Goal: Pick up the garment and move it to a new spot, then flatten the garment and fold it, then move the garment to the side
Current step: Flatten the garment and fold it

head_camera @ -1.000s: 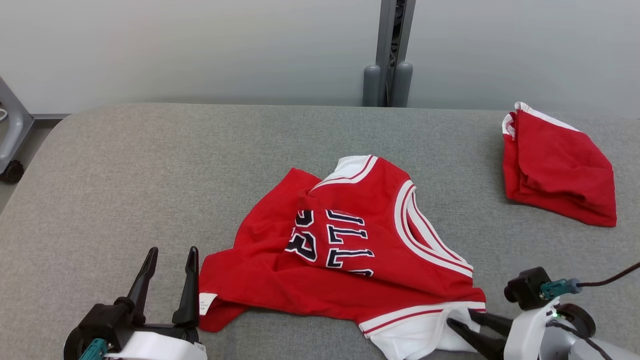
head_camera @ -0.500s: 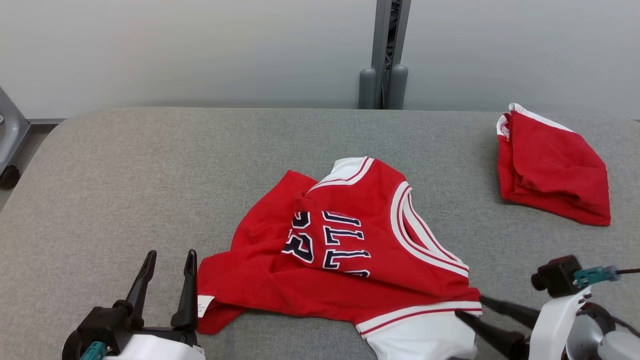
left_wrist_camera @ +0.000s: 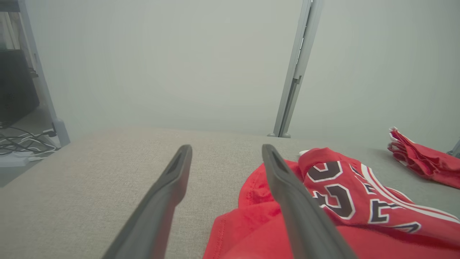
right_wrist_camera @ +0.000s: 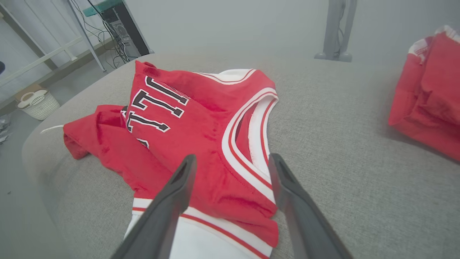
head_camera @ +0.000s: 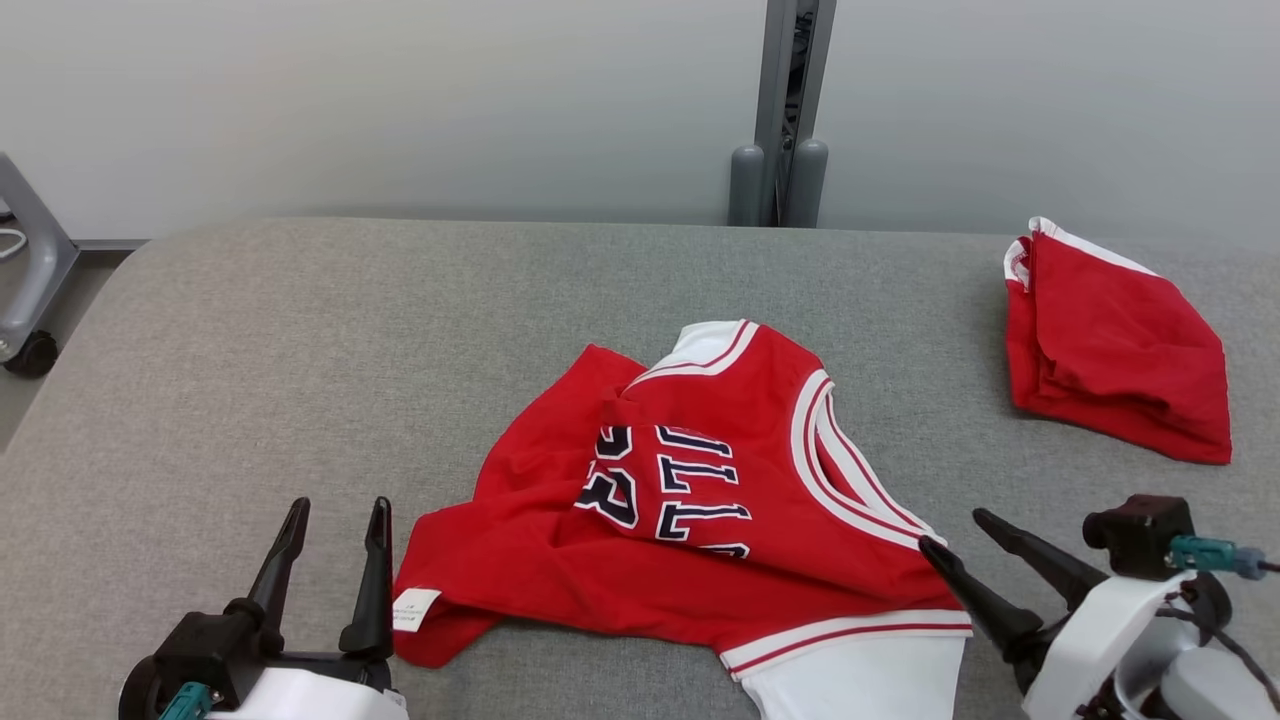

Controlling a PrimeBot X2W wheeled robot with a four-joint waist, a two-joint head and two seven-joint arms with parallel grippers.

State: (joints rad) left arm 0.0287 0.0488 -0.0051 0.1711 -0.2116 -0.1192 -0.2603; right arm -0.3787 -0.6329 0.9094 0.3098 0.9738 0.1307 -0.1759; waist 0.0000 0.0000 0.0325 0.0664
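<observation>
Seeing red jersey (head_camera: 700,520) crumpled on grey table (head_camera: 300,350), approx mid-width, toward near edge. Lying w/ dark lettering (head_camera: 665,485) up, white-trimmed opening facing right, white hem panel (head_camera: 860,680) at near edge, small white label (head_camera: 412,606) at near-left corner. Have left gripper (head_camera: 340,505) at lower left, fingers spread wide, empty, pointing away from robot, just beside label corner of jersey. Have right gripper (head_camera: 952,530) at lower right, fingers also wide apart, gripping nothing, tips aimed at jersey's right edge by white trim. Per right wrist view, straddling red cloth below trim; contact w/ cloth: can't tell. Also noting 2nd red garment (head_camera: 1120,350), folded, at far right of table, well apart from jersey. Behind table: grey post (head_camera: 780,100) against pale wall (head_camera: 400,100).
</observation>
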